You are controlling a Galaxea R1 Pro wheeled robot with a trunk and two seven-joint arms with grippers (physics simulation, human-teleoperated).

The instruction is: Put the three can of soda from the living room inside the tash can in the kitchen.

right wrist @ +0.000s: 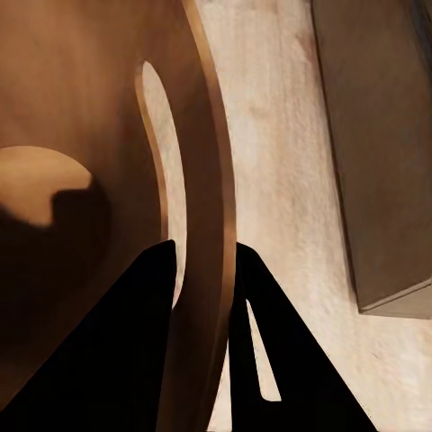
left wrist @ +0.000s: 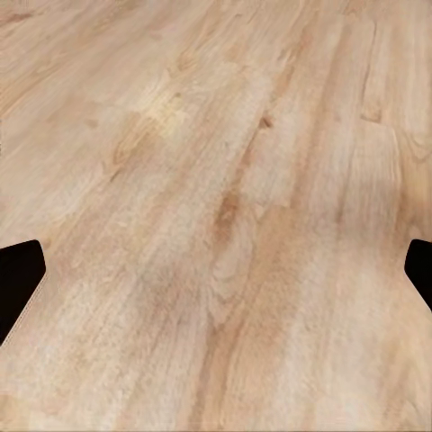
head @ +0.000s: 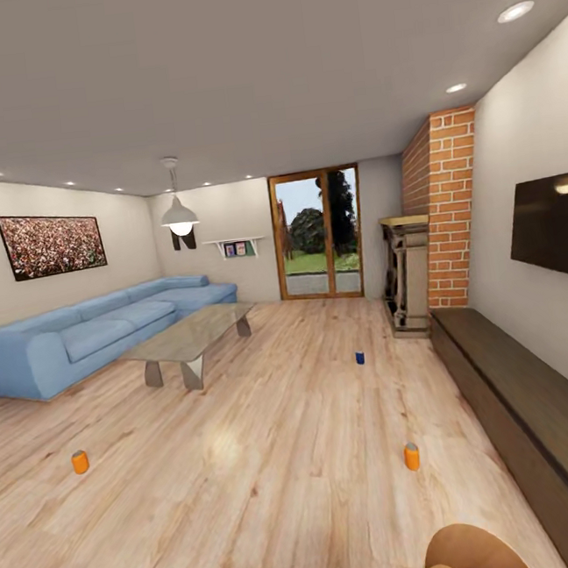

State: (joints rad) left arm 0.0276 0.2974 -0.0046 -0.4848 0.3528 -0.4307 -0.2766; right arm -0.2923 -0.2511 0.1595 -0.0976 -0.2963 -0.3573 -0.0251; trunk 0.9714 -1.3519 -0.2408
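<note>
Setting: living room of a home. Shown by: a blue corner sofa [head: 86, 328] along the left wall, a glass coffee table [head: 188, 334] before it, a framed picture [head: 51, 243], a pendant lamp [head: 179, 213], a wall-mounted television [head: 553, 227], a brick chimney [head: 445, 204] with fireplace [head: 406, 274], glazed garden doors [head: 321, 233], and a wood plank floor [head: 252, 464].

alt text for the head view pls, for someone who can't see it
Three soda cans stand apart on a living room's wooden floor: an orange can at left, another orange can at right, a dark blue can farther back. Behind are a blue sofa, a glass coffee table and a brick chimney.
</note>
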